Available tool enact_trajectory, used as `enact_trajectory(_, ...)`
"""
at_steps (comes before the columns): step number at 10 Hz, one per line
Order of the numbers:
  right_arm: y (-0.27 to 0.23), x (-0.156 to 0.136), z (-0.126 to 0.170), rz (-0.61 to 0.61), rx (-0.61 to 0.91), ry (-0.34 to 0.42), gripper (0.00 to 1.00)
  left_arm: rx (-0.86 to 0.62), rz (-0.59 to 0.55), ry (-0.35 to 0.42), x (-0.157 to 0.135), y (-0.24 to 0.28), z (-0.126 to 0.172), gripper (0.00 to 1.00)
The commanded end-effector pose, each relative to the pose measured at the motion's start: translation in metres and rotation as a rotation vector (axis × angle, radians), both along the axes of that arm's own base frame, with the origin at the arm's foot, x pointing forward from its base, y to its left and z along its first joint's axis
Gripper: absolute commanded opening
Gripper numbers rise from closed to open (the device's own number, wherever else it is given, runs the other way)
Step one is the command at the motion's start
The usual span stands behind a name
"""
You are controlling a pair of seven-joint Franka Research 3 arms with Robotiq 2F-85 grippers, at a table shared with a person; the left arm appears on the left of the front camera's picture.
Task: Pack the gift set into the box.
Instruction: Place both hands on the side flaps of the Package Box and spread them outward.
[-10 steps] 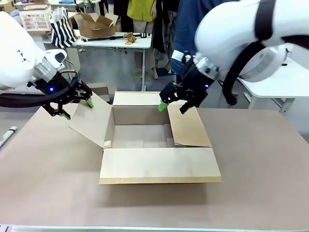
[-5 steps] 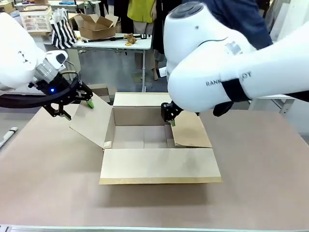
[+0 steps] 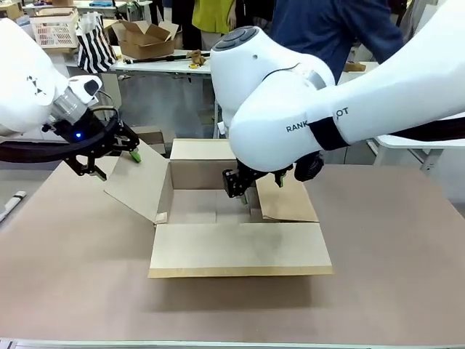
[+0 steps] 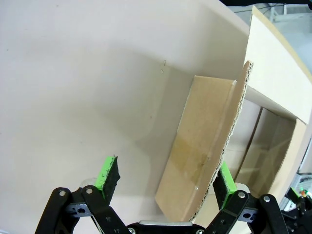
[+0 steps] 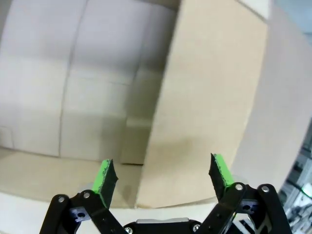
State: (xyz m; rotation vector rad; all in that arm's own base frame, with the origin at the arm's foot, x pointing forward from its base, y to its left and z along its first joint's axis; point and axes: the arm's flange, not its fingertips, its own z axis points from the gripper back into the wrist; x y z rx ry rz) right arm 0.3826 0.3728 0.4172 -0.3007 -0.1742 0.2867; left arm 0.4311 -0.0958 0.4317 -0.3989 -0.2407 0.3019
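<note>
The matte tan table (image 3: 65,283) fills my lower frame. At its centre sits the box (image 3: 236,249), plain brown corrugated card, mouth up, three flaps splayed and the right one folded inward, long axis running left to right. At the left flap, my left gripper (image 3: 112,161) is spread wide with the fluted edge between its pads, clamping nothing. My right gripper (image 3: 240,187) hangs wide open and empty by the box's right inner wall.
</note>
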Motion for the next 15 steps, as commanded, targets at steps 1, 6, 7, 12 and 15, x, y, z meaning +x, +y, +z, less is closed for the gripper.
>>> enact_trajectory(1, 0.027, 0.012, -0.001, -0.246, -0.065, -0.130, 1.00, 0.005, 0.001, -0.002, -0.001, 0.002, 0.000, 1.00)
enact_trajectory(6, 0.029, 0.031, -0.039, -0.330, -0.179, -0.179, 1.00, 0.005, 0.001, -0.002, -0.001, 0.002, 0.000, 1.00)
enact_trajectory(7, 0.027, 0.034, -0.044, -0.357, -0.187, -0.192, 1.00, 0.005, 0.001, -0.002, -0.001, 0.002, 0.000, 1.00)
enact_trajectory(12, 0.012, 0.032, -0.025, -0.377, -0.301, -0.282, 1.00, 0.005, 0.001, -0.002, -0.001, 0.002, 0.000, 1.00)
enact_trajectory(15, 0.002, 0.027, 0.010, -0.391, -0.357, -0.356, 1.00, 0.005, 0.001, -0.002, -0.001, 0.002, 0.000, 1.00)
